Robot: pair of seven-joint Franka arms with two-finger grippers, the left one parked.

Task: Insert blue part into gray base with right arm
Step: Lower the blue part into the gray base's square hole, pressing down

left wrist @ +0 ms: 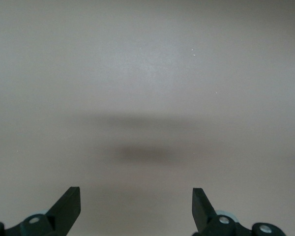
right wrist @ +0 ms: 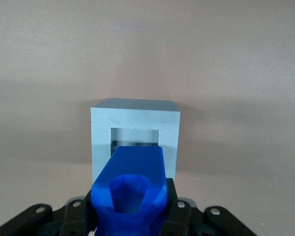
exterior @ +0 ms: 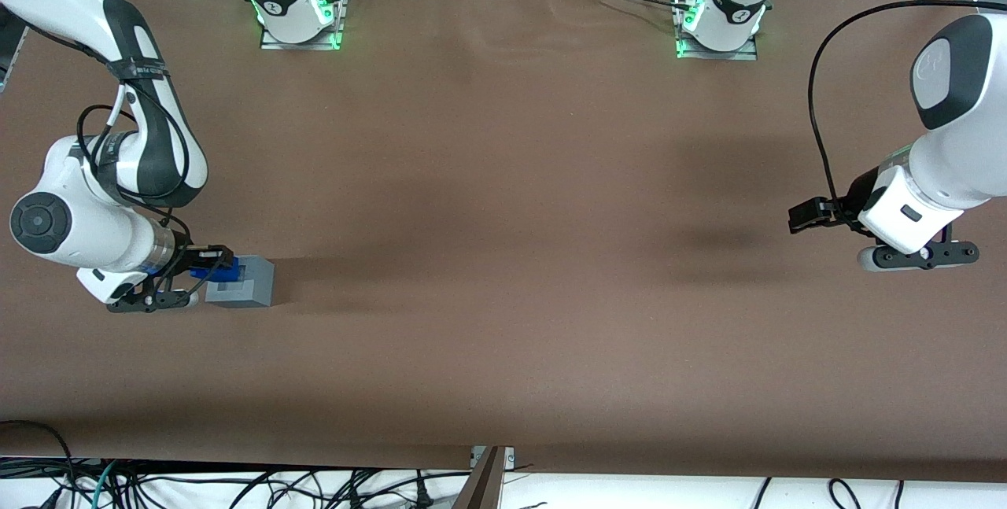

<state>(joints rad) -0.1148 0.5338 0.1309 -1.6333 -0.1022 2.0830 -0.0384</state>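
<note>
The gray base (exterior: 244,282) is a light grey cube with a square socket in its top, standing on the brown table at the working arm's end. My right gripper (exterior: 211,267) is shut on the blue part (exterior: 212,269) and holds it just above the base's edge, beside the socket. In the right wrist view the blue part (right wrist: 130,189) sits clamped between the black fingers (right wrist: 179,209), its tip reaching over the near rim of the base (right wrist: 99,142) toward the socket (right wrist: 135,136).
The brown table (exterior: 503,257) stretches wide toward the parked arm's end. Two arm mounts with green lights (exterior: 299,21) stand at the table's edge farthest from the front camera. Cables (exterior: 157,485) lie below the nearest table edge.
</note>
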